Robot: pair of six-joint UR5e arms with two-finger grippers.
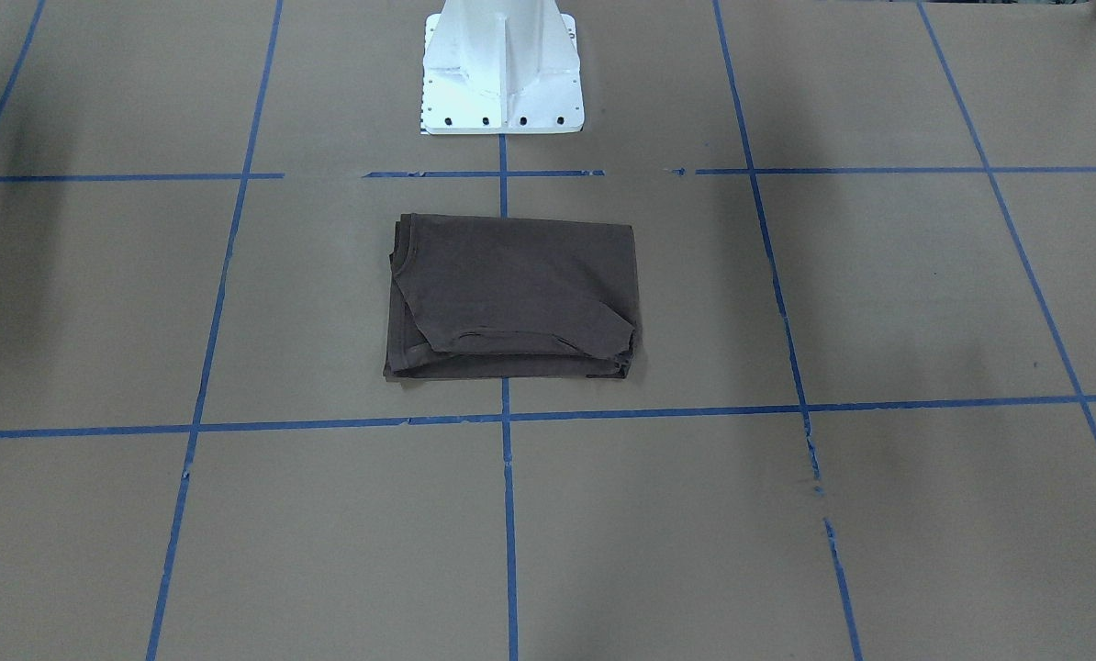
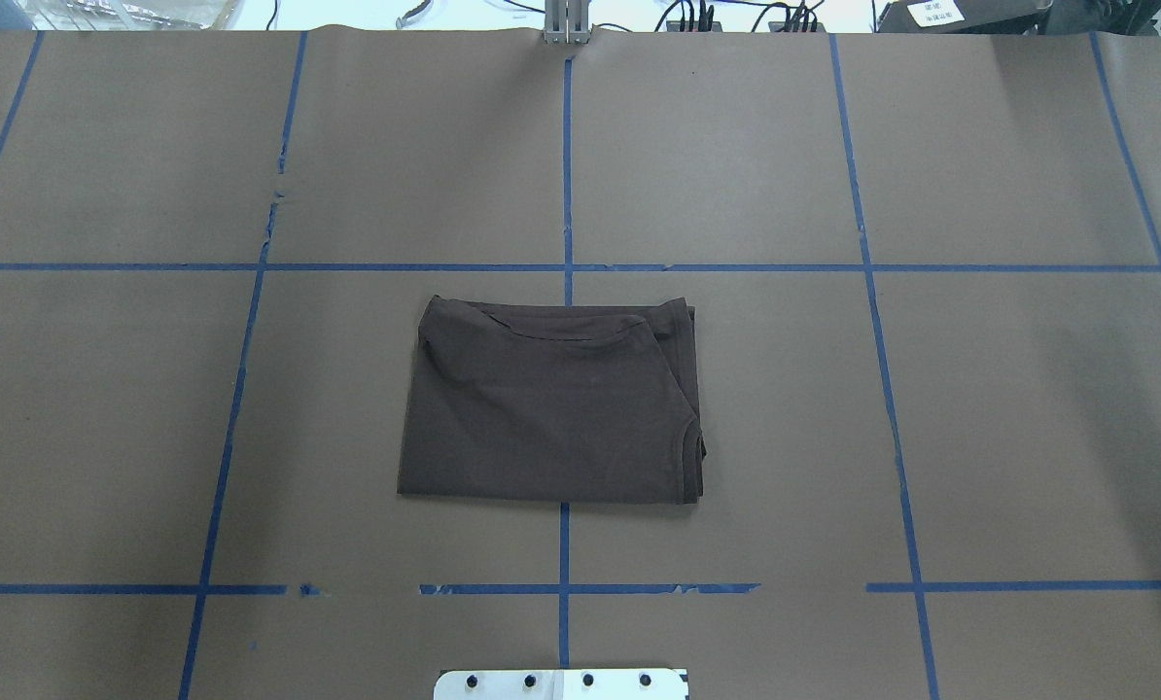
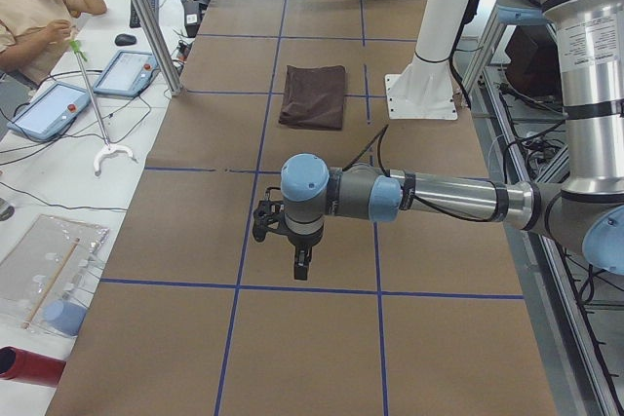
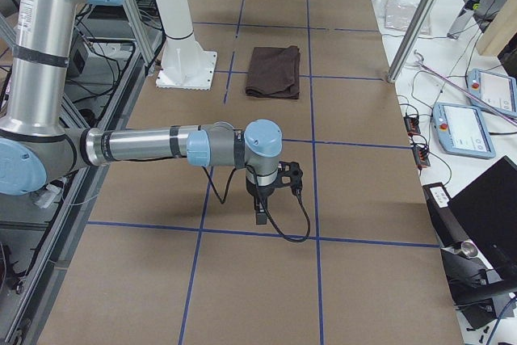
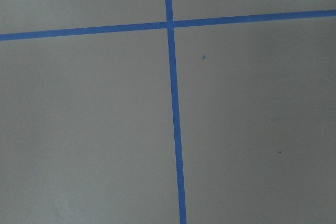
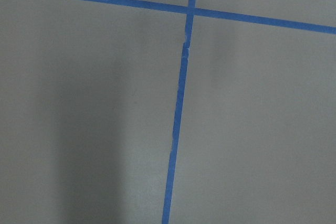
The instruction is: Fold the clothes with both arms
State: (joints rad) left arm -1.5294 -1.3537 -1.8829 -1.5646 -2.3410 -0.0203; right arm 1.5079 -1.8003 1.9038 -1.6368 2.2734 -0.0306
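Note:
The clothes are one dark brown T-shirt [image 1: 511, 298], lying folded into a flat rectangle at the table's middle [image 2: 551, 403], just in front of the pedestal. It also shows small in both side views [image 3: 313, 96] [image 4: 274, 71]. Neither arm touches it. My left gripper [image 3: 301, 268] hangs over bare paper far toward the table's left end, pointing down. My right gripper [image 4: 261, 214] hangs likewise far toward the right end. Whether either is open or shut I cannot tell. Both wrist views show only paper and blue tape.
Brown paper with a blue tape grid [image 2: 566, 267] covers the table. The white pedestal base [image 1: 502, 73] stands behind the shirt. A seated person [image 3: 34, 7], tablets [image 3: 132, 73] and a metal pole [image 3: 146, 17] lie beyond the far edge; cables and a control box [image 4: 464, 131] too.

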